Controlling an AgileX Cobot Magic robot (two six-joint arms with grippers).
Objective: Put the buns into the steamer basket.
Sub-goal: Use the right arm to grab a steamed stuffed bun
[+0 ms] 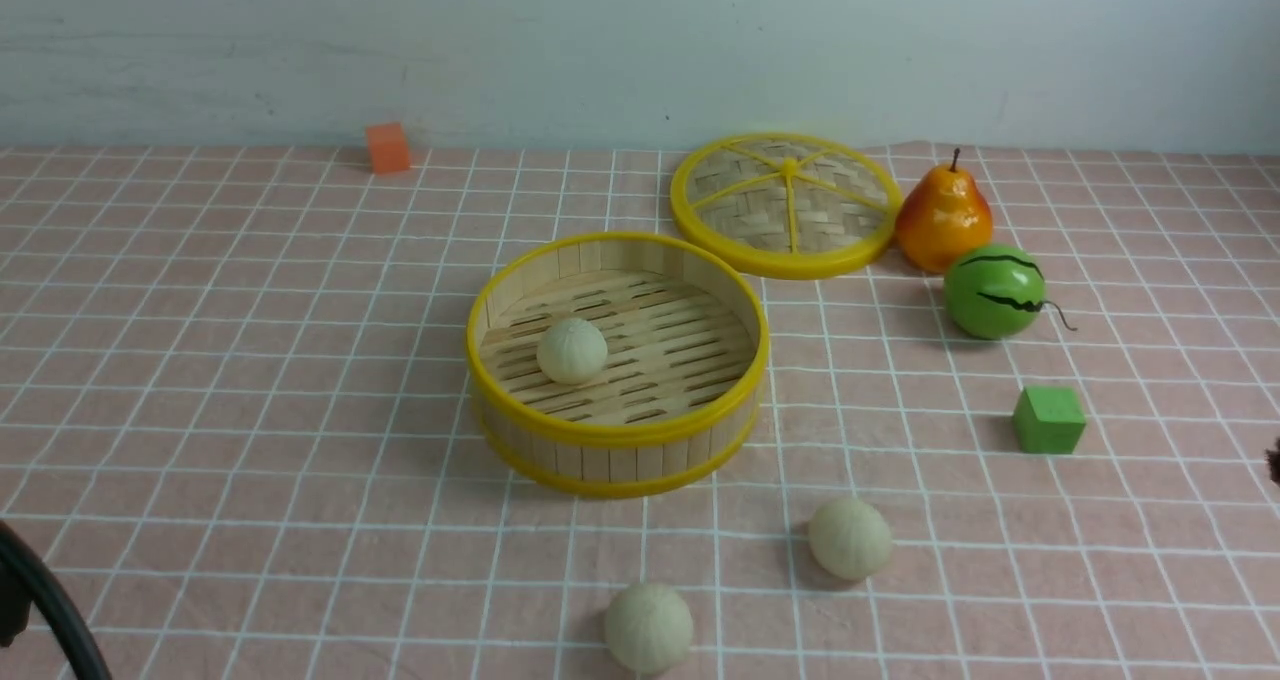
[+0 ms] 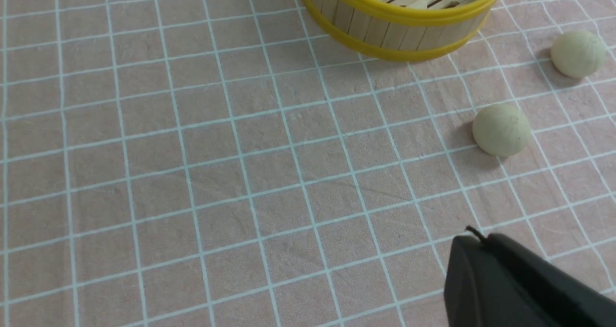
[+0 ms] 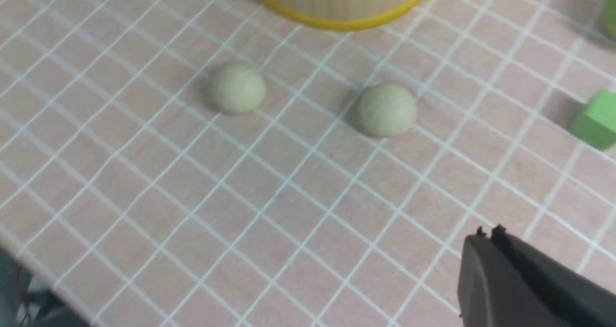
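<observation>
Nearest the camera, seeing a black curved tube (image 1: pixel 58 600) crossing the near left corner. Next, finding the nearest bun (image 1: pixel 648 628) resting on the worktop (image 1: pixel 300 480), in front of the steamer basket (image 1: pixel 617 430) and apart from it. Finding the right-hand bun (image 1: pixel 850 538) also resting on the worktop, a little farther back, nearer the basket's right side. Counting one basket bun (image 1: pixel 572 351) sitting inside, on the slatted floor, left of centre. Basket standing upright: noting yellow rims and pale slatted walls.

Reading the left tool (image 2: pixel 474 234) as sitting fully closed, gripping nothing. Reading the right tool (image 3: pixel 491 232) likewise: fingertips meeting, holding nothing, hanging clear of both worktop buns.

Behind and to the right of the basket, observing the woven disc (image 1: pixel 745 200) lying flat, with the orange pear (image 1: pixel 943 222) beside it and the green striped ball (image 1: pixel 990 295) just in front of the pear. Logging a green block (image 1: pixel 1048 420) nearer on the right, and an orange block (image 1: pixel 388 148) standing at the far left.
</observation>
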